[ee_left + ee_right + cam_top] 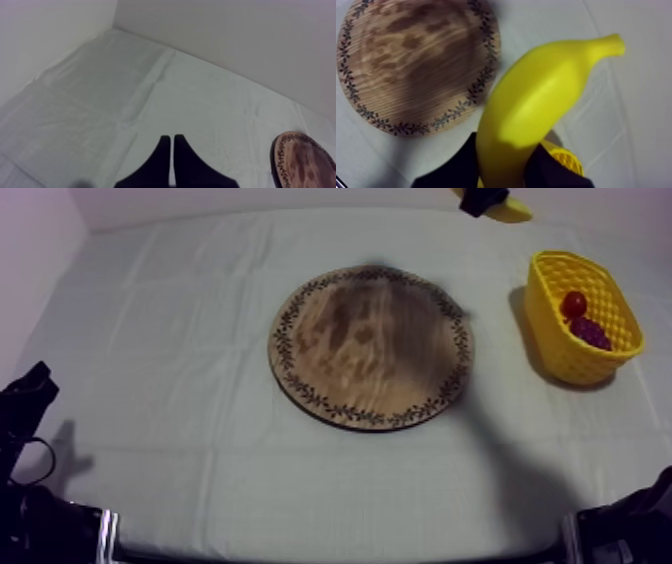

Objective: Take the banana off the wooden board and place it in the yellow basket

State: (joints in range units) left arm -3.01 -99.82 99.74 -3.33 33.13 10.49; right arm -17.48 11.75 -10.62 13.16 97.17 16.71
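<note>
Top view, near edge first: the left arm (25, 403) rests at 8 o'clock, clear of the work, since the basket sits on the other side. In the left wrist view its jaws lie together as a thin black wedge, holding nothing, over the creased grey-white cloth (125, 100) that covers the desk (180, 338).

At the desk's centre lies the board (370, 346), a flat round disc of streaked brown wood. A dark leafy pattern runs around its rim, and it is bare.

At 3 o'clock stands the basket (562, 358), a bright yellow open lattice with sloping walls. Inside are a small red fruit (574, 303), round and glossy, and knobbly purple grapes (592, 334).

At 1 o'clock, over the far edge, the banana (508, 210) hangs in the air, well apart from the board.

In the right wrist view the right jaws are clamped on the banana (536, 105) near one end. It is smooth, curved and plain yellow, tapering to a stubby stem that points away. The height probably lets it clear the basket wall. The basket lattice (563, 160) shows just beside the jaws, so the release looks close.
</note>
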